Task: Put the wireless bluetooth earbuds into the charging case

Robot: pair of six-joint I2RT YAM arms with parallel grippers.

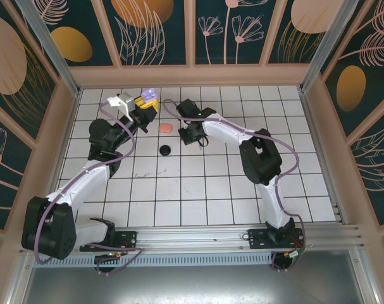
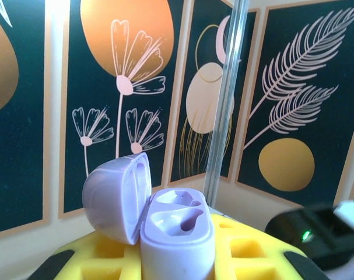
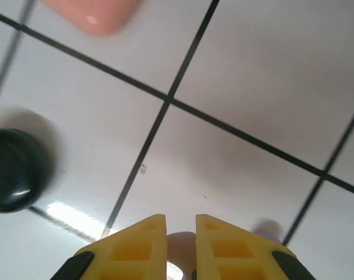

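Lavender plastic is gripped on the left: a glossy, rounded lavender charging case (image 2: 178, 233) is held upright between the yellow padded fingers (image 2: 249, 248) of the left gripper (image 1: 145, 106), which is closed narrowly on the case's body. The hinged lid (image 2: 115, 198) is swung open to one side, and two moulded wells are exposed on top. From above, this case is seen near the far edge of the white tiled desk (image 1: 210, 190), close to the back wall. Behind it stand a metal corner post (image 2: 223, 116) and dark wall panels painted with flowers and leaves. A blurred black housing with a green light (image 2: 314, 233) is seen low at the right of the left wrist view.

The right gripper (image 3: 180, 224) is lowered close to the desk. Its yellow fingers (image 3: 130, 251) are drawn nearly together, and a pale lavender earbud (image 3: 179, 240) is caught in the narrow gap, touching both. A second small lavender blur (image 3: 267, 228) lies on the desk just beside one finger; its shape cannot be made out.

A salmon-pink rounded case (image 1: 166, 128) lies on the desk between the two grippers, just beside the right one. A round black case (image 1: 166, 150) sits nearer the arm bases, apart from both grippers.
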